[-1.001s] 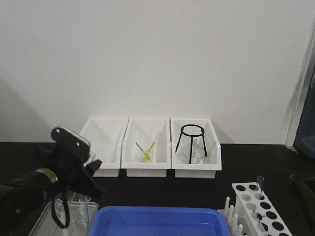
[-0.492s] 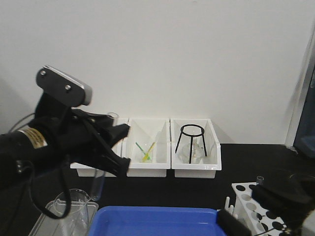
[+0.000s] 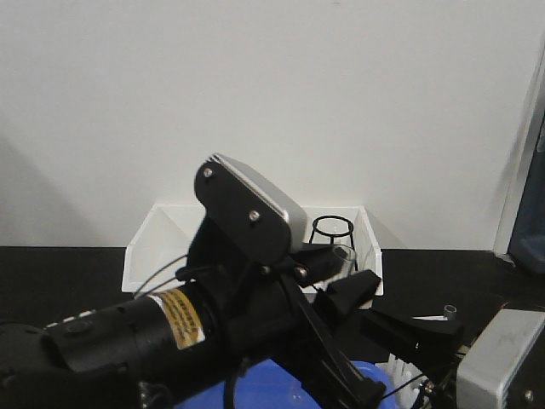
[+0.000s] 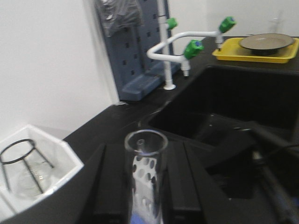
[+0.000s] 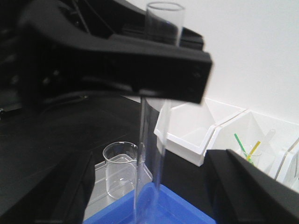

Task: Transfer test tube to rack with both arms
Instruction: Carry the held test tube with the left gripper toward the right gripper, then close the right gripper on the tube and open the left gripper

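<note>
Front view: my left arm (image 3: 170, 332) fills the near centre. My left fingers (image 3: 353, 291) reach right, clamped on the test tube (image 3: 343, 254), of which only the rim shows. My right fingers (image 3: 409, 328) are near right, just below. The rack (image 3: 394, 369) is mostly hidden, pegs only. White bins (image 3: 145, 247) line the far wall, with bare surface (image 3: 443, 264) at far right.

Left wrist view: the test tube (image 4: 145, 186) stands upright between both left fingers (image 4: 110, 186), one tight on each side. The sink (image 4: 243, 98) edge is just beyond, the faucet (image 4: 184, 46) far.

Right wrist view: the test tube (image 5: 150, 154) is upright, its lower part over the blue tray (image 5: 182, 210). My right fingers (image 5: 247, 186) are wide apart; the tube is in the gap, touching neither. The beaker (image 5: 120, 170) is near left, apart from the tube.
</note>
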Controlling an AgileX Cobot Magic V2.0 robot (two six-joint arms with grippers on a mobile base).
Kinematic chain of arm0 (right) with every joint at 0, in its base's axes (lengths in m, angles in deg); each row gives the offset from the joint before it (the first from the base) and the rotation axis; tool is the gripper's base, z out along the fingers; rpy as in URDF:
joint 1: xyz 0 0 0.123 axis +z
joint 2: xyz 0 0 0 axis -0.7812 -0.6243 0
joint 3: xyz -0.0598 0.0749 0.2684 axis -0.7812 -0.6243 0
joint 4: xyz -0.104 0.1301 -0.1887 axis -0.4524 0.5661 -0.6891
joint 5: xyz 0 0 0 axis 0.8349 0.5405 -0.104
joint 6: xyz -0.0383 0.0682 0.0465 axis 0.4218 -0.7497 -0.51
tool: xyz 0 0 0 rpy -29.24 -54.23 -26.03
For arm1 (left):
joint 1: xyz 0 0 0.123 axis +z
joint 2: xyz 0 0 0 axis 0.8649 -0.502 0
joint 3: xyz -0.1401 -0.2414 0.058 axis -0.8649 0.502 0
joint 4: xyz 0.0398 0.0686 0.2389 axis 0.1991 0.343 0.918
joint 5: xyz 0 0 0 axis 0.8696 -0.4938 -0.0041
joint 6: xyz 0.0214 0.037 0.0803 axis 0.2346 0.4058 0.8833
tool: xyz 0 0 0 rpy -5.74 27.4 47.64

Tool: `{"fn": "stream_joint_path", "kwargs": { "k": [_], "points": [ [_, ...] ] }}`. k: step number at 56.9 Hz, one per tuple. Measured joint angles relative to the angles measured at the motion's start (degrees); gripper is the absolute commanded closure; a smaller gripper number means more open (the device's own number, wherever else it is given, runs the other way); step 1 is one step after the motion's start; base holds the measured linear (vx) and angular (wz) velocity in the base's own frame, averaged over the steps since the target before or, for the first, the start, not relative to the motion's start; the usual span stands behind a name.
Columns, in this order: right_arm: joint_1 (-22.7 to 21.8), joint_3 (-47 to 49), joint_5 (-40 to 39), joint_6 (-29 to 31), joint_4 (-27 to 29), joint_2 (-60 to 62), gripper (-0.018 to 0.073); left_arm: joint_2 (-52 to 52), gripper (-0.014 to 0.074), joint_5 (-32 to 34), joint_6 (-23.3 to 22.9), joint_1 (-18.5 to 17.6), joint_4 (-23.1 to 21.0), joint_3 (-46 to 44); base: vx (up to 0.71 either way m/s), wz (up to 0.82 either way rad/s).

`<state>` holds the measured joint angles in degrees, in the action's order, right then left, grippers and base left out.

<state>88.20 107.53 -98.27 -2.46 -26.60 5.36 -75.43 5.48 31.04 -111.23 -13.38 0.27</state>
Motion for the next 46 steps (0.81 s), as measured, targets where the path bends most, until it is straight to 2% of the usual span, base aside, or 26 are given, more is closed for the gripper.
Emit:
{"fn": "stream_joint_path", "kwargs": {
  "k": [11,18,26,41,46],
  "points": [
    [0.0,0.0,-1.04,0.0,0.0,0.0,0.0038,-1.31,0.0603,0.47,-0.04,-1.92,-0.05,0.0,0.0,0.0],
    [0.0,0.0,-1.2,0.0,0.38,0.0,0.009,-1.74,0.0603,0.72,-0.04,-1.99,-0.05,0.0,0.0,0.0],
    [0.0,0.0,-1.23,0.0,1.96,0.0,0.0222,-1.74,0.0603,0.85,-0.06,-1.99,-0.05,0.0,0.0,0.0],
    [0.0,0.0,-1.18,-0.04,3.72,0.0,0.0564,-1.74,0.0603,0.79,-1.32,-1.99,-0.16,0.0,0.0,0.0],
    [0.0,0.0,-1.18,-0.04,3.76,0.0,0.0573,-1.74,0.0603,0.79,-1.38,-1.99,-0.16,0.0,0.0,0.0]
  ]
}}
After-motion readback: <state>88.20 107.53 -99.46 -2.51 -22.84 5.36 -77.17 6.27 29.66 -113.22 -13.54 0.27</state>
